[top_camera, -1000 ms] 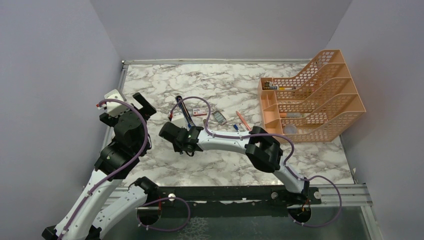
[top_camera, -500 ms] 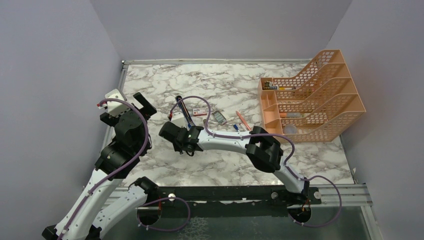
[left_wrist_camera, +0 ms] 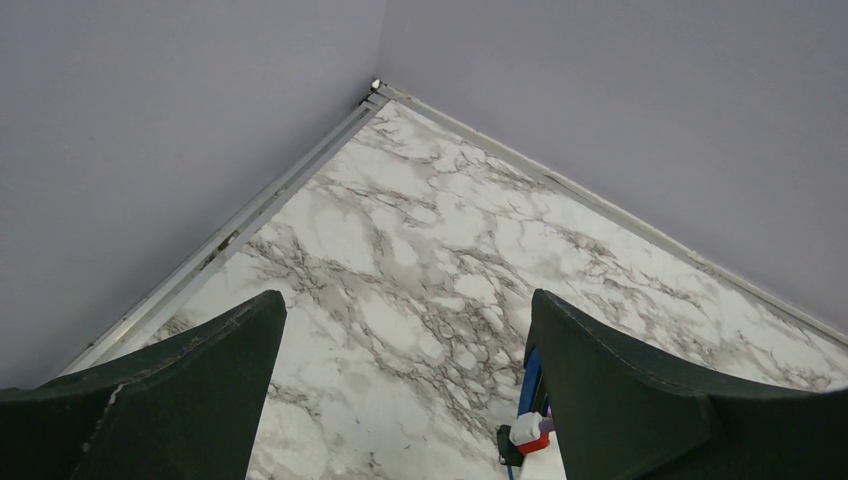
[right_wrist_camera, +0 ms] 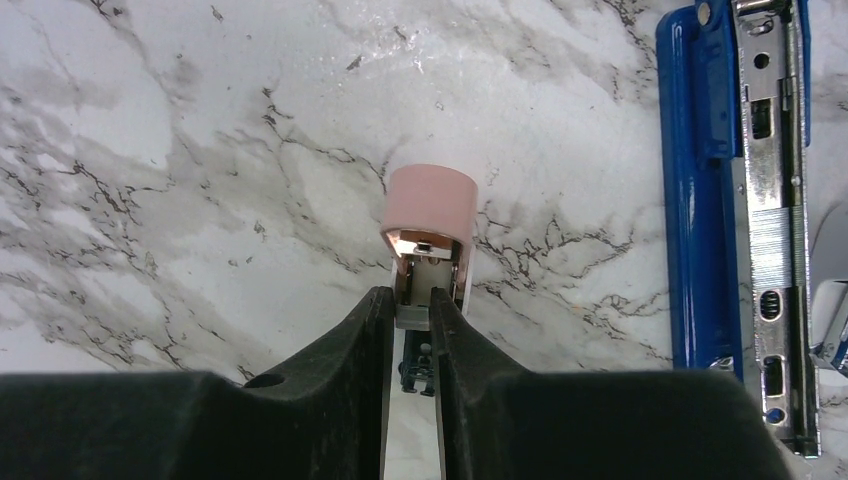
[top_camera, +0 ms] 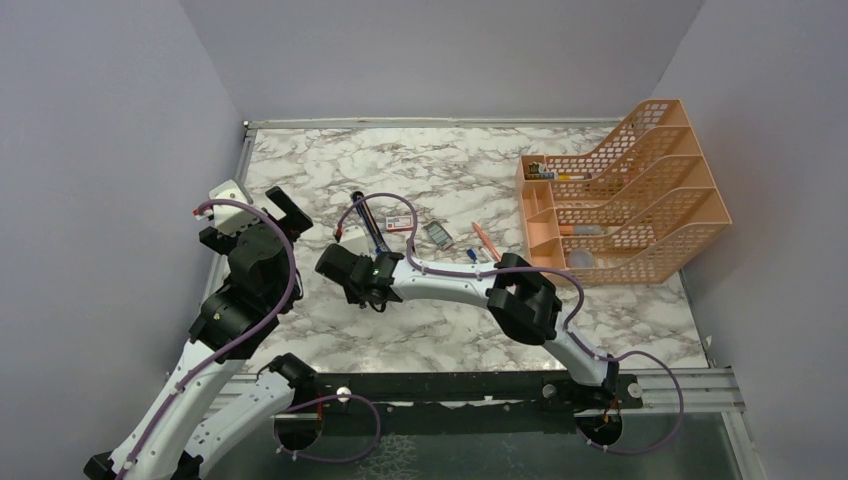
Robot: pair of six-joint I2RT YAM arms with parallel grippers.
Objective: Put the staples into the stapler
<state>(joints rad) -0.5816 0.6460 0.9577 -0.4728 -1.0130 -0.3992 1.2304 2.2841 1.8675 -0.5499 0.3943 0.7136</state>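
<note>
Grey staples (right_wrist_camera: 415, 318) (half-hidden) in right gripper (right_wrist_camera: 410, 298)

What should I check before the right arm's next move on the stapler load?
1. Stapler lying open, silver channel exposed: ok.
2. Right gripper shut on something: ok, it pinches a small grey piece.
3. Held piece is a staple strip: cannot tell; only a small grey bit shows between the fingers.
4. Held piece lined up over the channel: not ok; in the right wrist view it sits apart from the stapler, off to its left over bare marble.
5. Left gripper open, empty and off the stapler: ok.
6. Staple box within view on the table: ok, beside the stapler.
</note>
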